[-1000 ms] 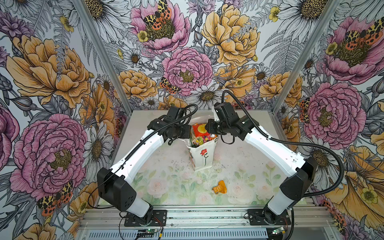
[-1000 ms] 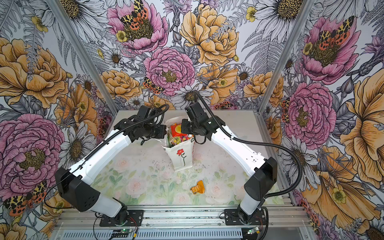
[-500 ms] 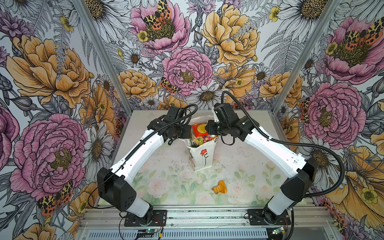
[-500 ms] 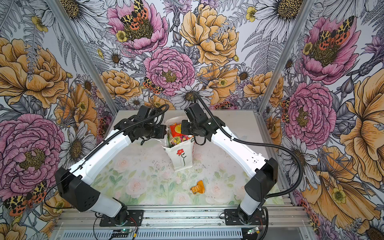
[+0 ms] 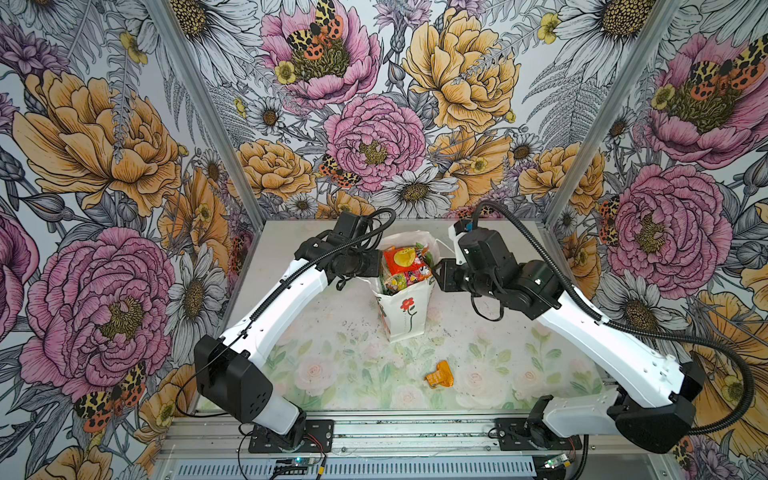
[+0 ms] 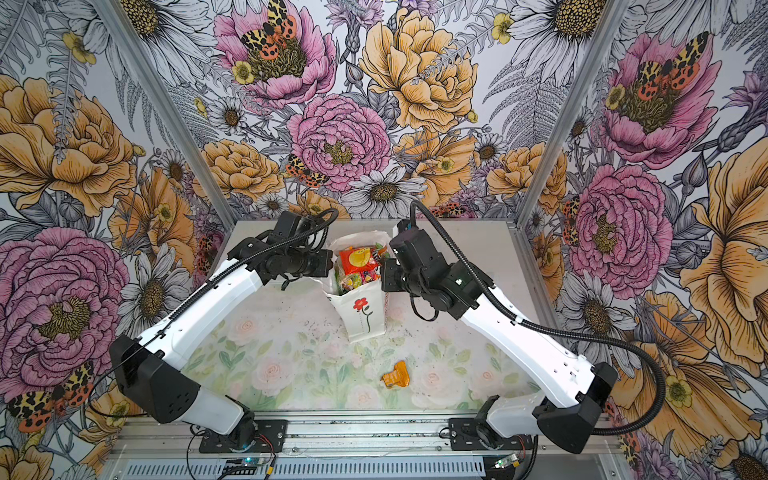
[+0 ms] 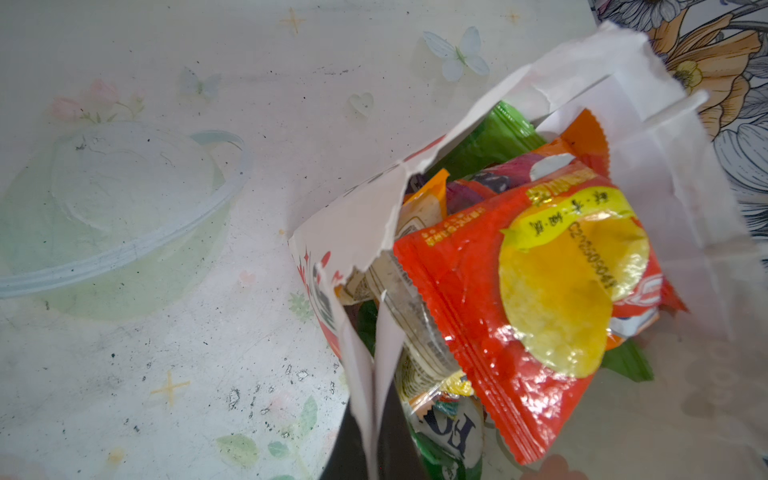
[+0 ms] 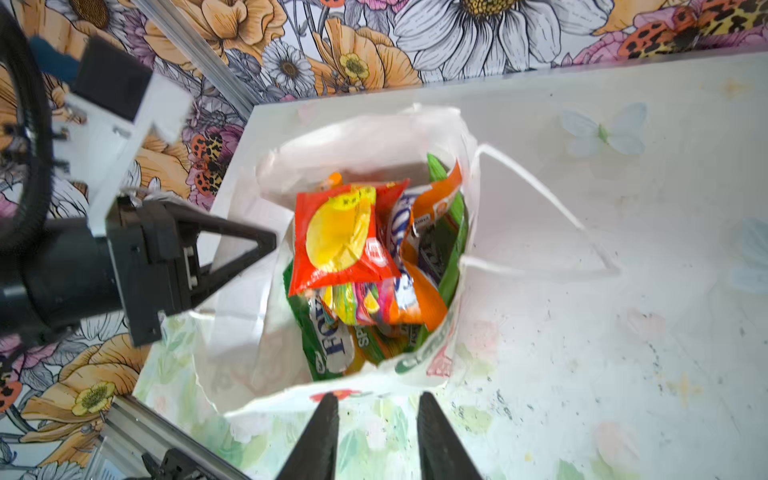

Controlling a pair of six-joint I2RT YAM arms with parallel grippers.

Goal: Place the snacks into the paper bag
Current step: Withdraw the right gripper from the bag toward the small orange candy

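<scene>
Floral tabletop (image 5: 332, 365) bears the paper bag (image 5: 405, 320) of snacks (image 5: 401, 264). Left gripper (image 8: 266, 245) pinches its rim; right gripper (image 8: 377, 402) stands part-open, empty.

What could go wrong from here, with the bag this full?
1. The left pincer is shut on the wall of the paper bag, and the rim nearby is already torn; a pull could rip it further.
2. The red-yellow packet lies on top of a nearly full bag, so adding the orange packet from the table may push it out.
</scene>
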